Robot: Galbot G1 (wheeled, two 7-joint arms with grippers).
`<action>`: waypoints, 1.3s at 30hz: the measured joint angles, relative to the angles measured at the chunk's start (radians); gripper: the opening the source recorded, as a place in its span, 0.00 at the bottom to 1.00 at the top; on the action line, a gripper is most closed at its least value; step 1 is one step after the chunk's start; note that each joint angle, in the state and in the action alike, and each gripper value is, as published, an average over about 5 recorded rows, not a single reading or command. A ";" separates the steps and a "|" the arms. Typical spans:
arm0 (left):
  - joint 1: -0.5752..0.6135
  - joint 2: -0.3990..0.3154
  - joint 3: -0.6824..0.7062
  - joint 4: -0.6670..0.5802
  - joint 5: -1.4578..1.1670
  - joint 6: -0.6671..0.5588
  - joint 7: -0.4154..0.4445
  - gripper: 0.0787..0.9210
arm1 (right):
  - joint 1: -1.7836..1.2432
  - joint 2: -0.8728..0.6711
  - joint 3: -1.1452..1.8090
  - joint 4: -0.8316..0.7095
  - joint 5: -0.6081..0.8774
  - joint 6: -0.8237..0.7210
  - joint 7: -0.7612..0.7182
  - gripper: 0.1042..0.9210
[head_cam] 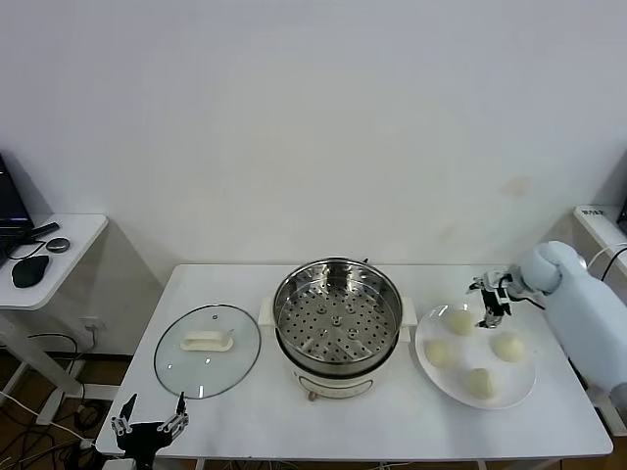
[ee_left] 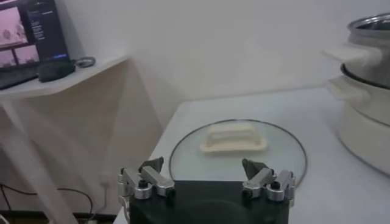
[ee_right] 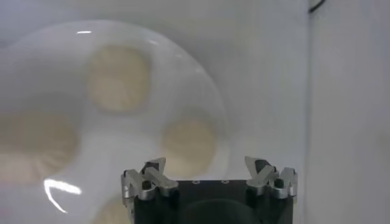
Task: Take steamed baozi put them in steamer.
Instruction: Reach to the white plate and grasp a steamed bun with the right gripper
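Table point(head_cam: 392, 431): white, carrying the steamer, lid and plate; a smaller side table point(head_cam: 73, 235) stands well apart on the robot's left.
Steamer point(head_cam: 337, 315): steel pot at the middle of the table, uncovered, with only its perforated tray showing inside.
Lid point(head_cam: 207, 350): round glass, lying flat on the table just left of the steamer, white handle up.
Plate point(head_cam: 428, 368): flat and white, just right of the steamer, holding all four baozi.
Baozi point(head_cam: 459, 320): four cream buns spread over the plate, apart from one another, none in the steamer.
Right end effector point(head_cam: 490, 304): fingers spread wide, holding nothing, hanging above the plate's far edge, close to the nearest baozi; the wrist view looks down on the plate point(ee_right: 183, 91) and baozi point(ee_right: 116, 76).
Left end effector point(head_cam: 149, 424): fingers wide apart, empty, low at the table's near left corner, in front of the lid point(ee_left: 237, 155).
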 measured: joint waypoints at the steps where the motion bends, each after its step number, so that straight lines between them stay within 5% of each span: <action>1: 0.000 -0.001 -0.001 0.001 0.000 0.000 0.000 0.88 | 0.007 0.008 -0.006 -0.013 -0.004 0.003 -0.004 0.88; 39: -0.016 -0.004 0.007 0.025 -0.003 0.004 0.000 0.88 | 0.048 0.140 -0.002 -0.208 -0.134 0.038 -0.010 0.86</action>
